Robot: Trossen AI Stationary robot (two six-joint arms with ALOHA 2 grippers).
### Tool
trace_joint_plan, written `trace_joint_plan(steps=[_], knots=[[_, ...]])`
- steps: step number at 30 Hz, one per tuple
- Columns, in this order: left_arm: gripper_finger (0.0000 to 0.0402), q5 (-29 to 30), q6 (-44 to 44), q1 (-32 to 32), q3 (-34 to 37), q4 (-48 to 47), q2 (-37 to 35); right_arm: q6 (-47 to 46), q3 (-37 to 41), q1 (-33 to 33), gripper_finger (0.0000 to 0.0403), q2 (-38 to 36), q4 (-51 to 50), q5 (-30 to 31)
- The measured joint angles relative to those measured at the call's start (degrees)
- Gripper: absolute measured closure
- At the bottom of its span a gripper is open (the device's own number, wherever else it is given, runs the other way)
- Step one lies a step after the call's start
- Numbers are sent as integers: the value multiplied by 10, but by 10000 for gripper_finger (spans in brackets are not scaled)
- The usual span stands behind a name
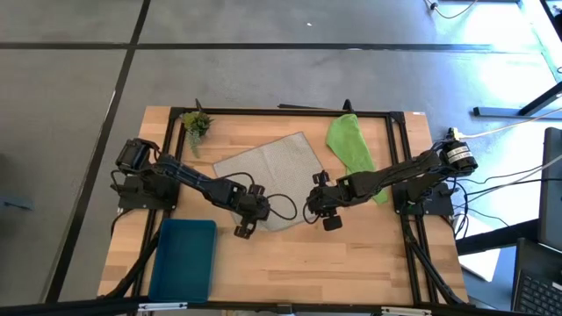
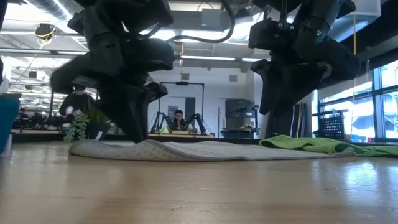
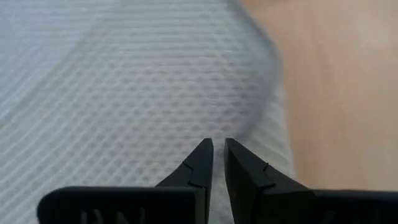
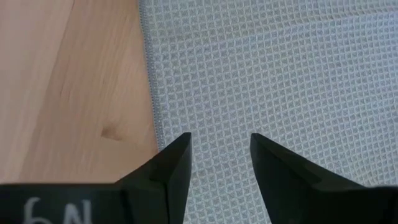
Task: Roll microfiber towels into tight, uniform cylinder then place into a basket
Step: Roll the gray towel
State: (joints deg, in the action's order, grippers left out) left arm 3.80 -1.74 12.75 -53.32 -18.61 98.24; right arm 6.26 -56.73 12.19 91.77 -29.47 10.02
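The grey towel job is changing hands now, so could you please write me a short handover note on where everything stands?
Left gripper: nearly shut, low over the near edge of the light grey waffle-weave microfiber towel; whether it pinches cloth cannot be told.
Right gripper: open, hovering over the same towel's near right corner, holding nothing.
Grey towel: lying flat in the middle of the wooden table, not rolled.
Bright lime green microfiber towel: crumpled at the far right, untouched.
Shallow teal-blue plastic basket: near left, nothing in it.
Done: nothing rolled.
Left: roll both towels and put them in the basket.
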Motion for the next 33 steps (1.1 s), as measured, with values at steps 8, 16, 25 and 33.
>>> trace_joint_plan(steps=[8,16,25,33], knots=[[372,9,45,4,0,1,0,3,0,0,237,0,0,0],[374,12,46,4,0,11,0,2,0,0,238,0,6,10],[389,14,61,17,0,19,0,3,0,0,238,0,10,10],[330,-1,82,17,0,15,0,3,0,0,237,0,16,10]])
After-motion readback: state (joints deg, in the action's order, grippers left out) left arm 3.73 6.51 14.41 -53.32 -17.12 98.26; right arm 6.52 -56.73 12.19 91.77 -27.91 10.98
